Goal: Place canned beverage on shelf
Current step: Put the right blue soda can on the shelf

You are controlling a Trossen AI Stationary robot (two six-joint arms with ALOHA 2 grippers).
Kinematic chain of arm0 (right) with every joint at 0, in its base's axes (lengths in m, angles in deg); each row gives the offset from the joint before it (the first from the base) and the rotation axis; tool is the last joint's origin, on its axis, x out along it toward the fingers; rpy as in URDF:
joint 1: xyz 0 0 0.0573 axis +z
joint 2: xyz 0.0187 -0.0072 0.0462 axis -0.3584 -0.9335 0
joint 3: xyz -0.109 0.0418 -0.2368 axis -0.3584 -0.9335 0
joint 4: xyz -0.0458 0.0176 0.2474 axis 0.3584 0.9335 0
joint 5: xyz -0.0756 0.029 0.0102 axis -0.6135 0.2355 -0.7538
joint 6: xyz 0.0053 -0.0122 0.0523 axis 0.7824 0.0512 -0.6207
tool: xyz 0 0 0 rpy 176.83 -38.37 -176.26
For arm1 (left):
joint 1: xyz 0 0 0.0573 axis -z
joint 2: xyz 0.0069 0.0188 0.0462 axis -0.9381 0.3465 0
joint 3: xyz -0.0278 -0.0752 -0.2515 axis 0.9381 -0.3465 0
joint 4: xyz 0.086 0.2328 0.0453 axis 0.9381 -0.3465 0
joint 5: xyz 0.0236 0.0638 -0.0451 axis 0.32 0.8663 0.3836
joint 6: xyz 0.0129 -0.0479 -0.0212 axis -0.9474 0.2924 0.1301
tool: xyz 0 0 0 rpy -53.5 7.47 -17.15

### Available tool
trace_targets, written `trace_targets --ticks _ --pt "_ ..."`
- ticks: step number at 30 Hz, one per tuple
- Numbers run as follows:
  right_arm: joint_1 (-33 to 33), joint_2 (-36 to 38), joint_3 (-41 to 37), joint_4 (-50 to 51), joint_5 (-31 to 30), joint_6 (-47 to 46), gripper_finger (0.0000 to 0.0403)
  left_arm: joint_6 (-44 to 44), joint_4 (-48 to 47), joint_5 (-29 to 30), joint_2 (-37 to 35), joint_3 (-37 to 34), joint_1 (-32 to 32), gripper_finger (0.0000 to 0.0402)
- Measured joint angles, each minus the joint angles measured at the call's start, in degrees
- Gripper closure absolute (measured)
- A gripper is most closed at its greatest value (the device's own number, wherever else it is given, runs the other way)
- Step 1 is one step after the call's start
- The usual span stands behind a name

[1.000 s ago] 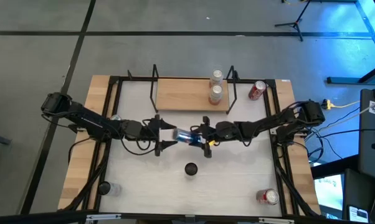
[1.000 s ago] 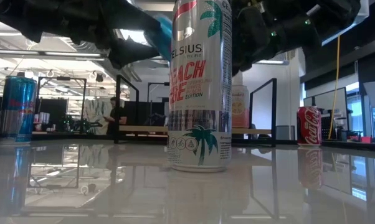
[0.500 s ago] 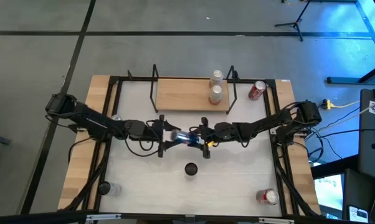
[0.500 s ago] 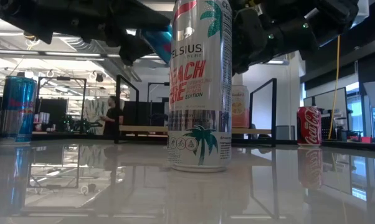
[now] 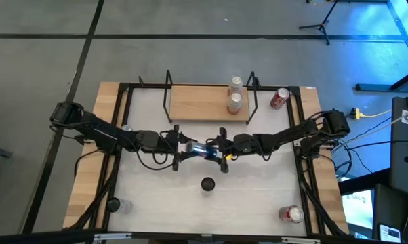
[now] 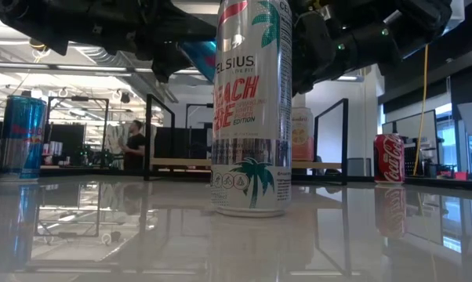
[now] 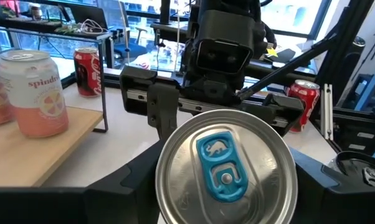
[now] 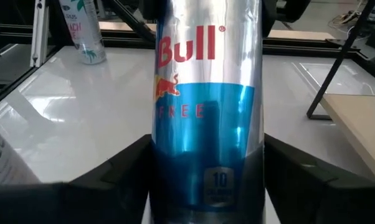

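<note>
Can: the blue-and-silver drink can (image 5: 202,150) hangs above the middle of the worktop (image 5: 258,196), in front of the shelf (image 5: 204,103).
Long axis: lying flat, running from arm to arm; its tab end faces the left arm.
Left gripper (image 5: 184,148): fingers flank the can's tab end; whether they press it, cannot tell.
Right gripper (image 5: 217,150): fingers hug the can's other end; a firm clasp cannot be confirmed.
Hidden: in the low view, the tall white can (image 6: 252,110) covers most of the held can.
Around: two pale cans (image 5: 235,102) on the shelf's right end; a red can (image 5: 279,99) beside it.
</note>
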State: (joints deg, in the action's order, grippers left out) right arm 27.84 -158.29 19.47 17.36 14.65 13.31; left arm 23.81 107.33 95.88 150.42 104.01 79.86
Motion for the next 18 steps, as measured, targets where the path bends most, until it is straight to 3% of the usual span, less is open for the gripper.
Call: trace_targets --ticks 4,7,15,18 --pt "-0.07 5.13 0.13 6.66 0.95 -0.25 0.0097 -0.22 -2.65 -0.59 -1.45 0.10 -0.38 0.0184" --pt "-0.05 10.38 0.10 15.27 0.91 -1.37 0.0075 -0.15 -11.68 -2.36 -3.84 2.89 -1.14 0.0184" --pt "2.59 22.94 0.07 24.02 -2.88 1.07 0.0064 -4.75 -42.94 -0.81 -2.91 21.20 -5.06 0.0184" --pt "3.71 25.96 0.07 26.26 -3.92 3.94 0.0064 -6.10 -49.99 -0.99 -2.23 26.10 -7.49 0.0184"
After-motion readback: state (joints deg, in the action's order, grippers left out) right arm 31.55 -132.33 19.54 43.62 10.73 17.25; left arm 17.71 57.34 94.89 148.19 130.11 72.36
